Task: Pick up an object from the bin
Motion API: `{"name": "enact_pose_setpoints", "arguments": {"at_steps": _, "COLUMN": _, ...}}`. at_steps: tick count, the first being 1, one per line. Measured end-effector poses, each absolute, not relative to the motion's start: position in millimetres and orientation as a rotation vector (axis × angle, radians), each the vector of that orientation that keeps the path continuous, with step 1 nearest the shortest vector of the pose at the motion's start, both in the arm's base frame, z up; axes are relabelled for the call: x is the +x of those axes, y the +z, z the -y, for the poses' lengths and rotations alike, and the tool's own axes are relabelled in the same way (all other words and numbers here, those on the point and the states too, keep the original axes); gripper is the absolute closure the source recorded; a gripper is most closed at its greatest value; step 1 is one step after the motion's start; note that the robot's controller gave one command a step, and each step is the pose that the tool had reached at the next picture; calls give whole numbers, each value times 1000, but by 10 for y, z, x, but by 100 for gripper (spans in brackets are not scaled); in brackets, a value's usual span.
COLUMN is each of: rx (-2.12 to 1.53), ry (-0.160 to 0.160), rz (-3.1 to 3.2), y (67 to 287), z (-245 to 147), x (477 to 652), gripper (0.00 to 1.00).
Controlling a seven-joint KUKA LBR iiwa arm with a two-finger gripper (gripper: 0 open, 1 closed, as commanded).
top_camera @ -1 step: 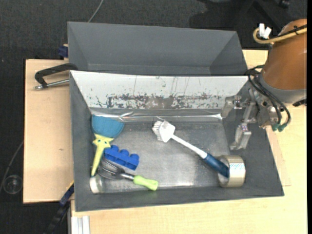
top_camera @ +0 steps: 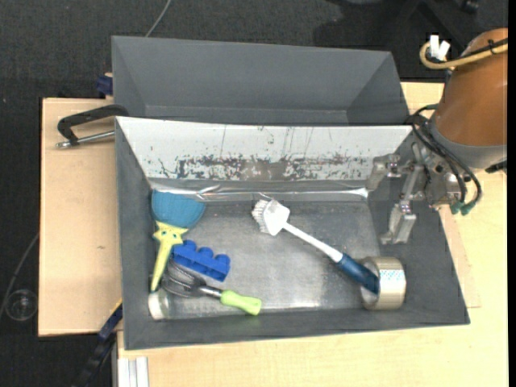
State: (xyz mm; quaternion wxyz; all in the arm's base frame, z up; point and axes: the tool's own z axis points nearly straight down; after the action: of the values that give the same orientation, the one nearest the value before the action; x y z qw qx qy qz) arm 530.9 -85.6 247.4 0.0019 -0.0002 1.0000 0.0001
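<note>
**Bin inspection: gripper at right wall, no item seen in its grasp**

Left: a small heap occupies the front-left corner of the bin (top_camera: pixel 135 240). A blue rounded pad (top_camera: pixel 177 208) lies at the back of the heap, near the left wall. A yellow star-headed stick (top_camera: pixel 164 252) runs from the pad toward the front. Just right of the stick sits a blue studded building brick (top_camera: pixel 203 262). In front of the brick lies a wire whisk (top_camera: pixel 211 293), its green handle pointing right along the front wall.

Centre: a white-headed brush (top_camera: pixel 300 236) lies diagonally, head toward the back wall. Its blue handle end meets a roll of silver tape (top_camera: pixel 385 282) near the front-right corner.

Right: the gripper (top_camera: pixel 401 220) hangs close to the right wall, behind the roll of silver tape. That roll is the item nearest to it, and the two are apart. Whether the gripper is open or closed cannot be told.

Surface: the bin floor is bare grey metal, and the back wall carries a band of dark speckled scuffing. The bin stands on a pale wooden counter (top_camera: pixel 282 369), with dark carpet (top_camera: pixel 48 22) beyond.
</note>
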Motion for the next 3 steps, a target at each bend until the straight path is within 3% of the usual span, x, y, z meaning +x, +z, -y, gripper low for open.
{"name": "enact_pose_setpoints", "arguments": {"at_steps": 1, "rx": 85, "ry": 2, "rz": -3136, "y": 1699, "z": 470, "x": 5351, "gripper": 0}}
{"name": "enact_pose_setpoints", "arguments": {"at_steps": 2, "rx": 272, "ry": 6, "rz": -3120, "y": 1610, "z": -97, "x": 5539, "gripper": 0}}
{"name": "enact_pose_setpoints", "arguments": {"at_steps": 3, "rx": 506, "ry": 6, "rz": -3095, "y": 1252, "z": -319, "x": 5601, "gripper": 0}}
